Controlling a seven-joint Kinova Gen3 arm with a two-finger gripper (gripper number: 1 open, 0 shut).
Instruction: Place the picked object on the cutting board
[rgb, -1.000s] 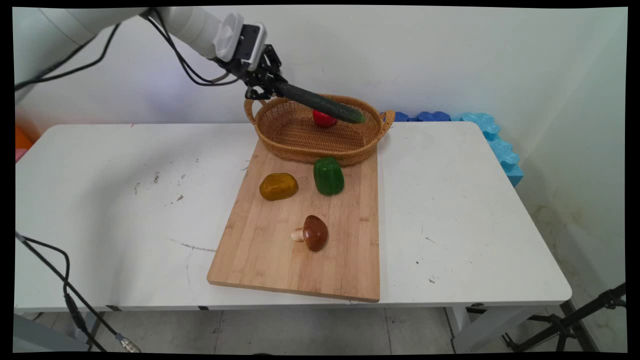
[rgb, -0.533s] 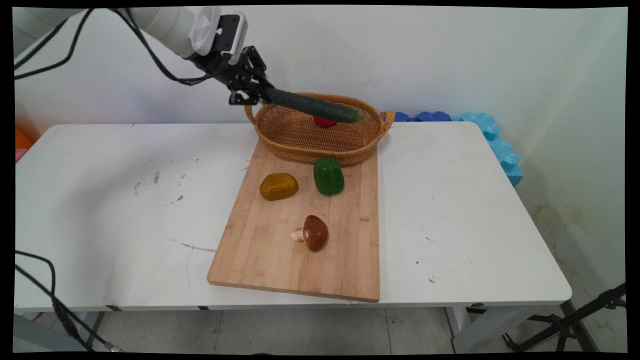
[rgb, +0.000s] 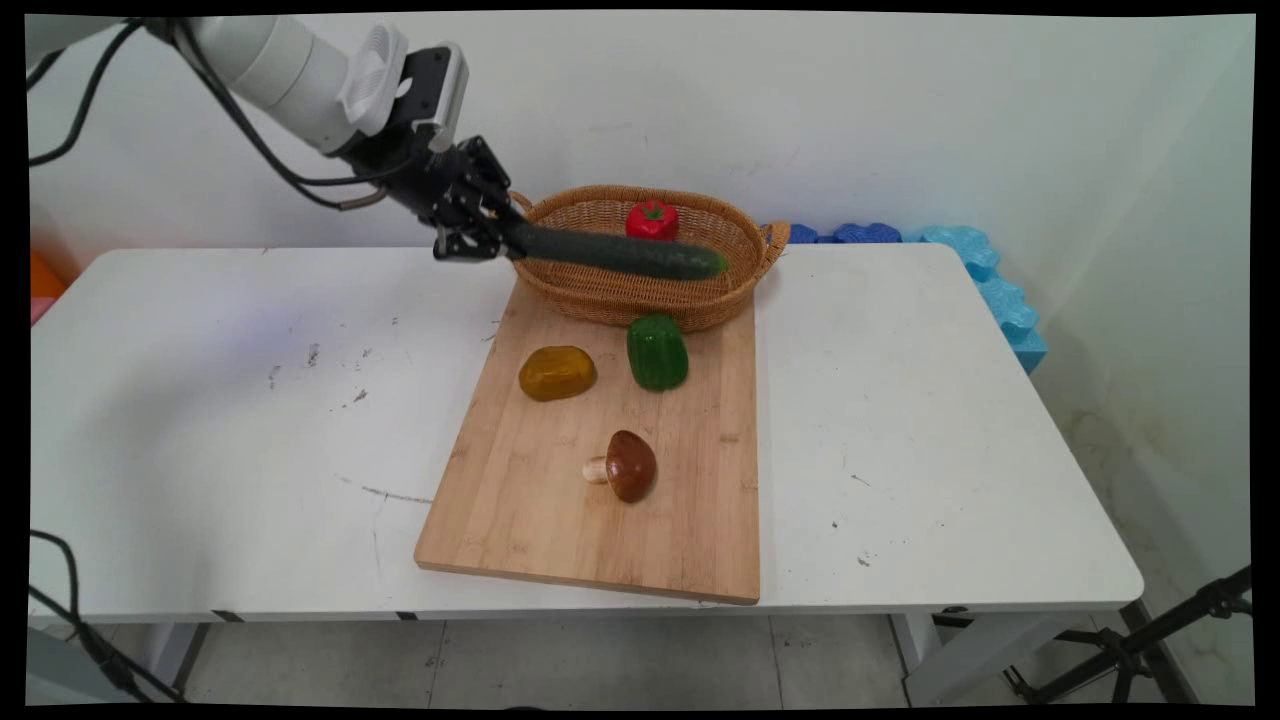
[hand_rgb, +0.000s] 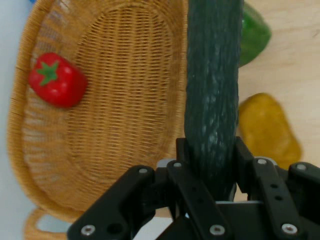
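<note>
Fingers (hand_rgb: 241, 159) clamp cucumber (rgb: 615, 254) end, held over basket (rgb: 590, 290).

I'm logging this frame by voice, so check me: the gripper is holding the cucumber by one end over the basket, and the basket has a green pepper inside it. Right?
Not quite. The gripper does hold the cucumber by one end over the basket, but the thing inside is a red tomato. The green pepper sits on the cutting board, as the main view shows.
</note>
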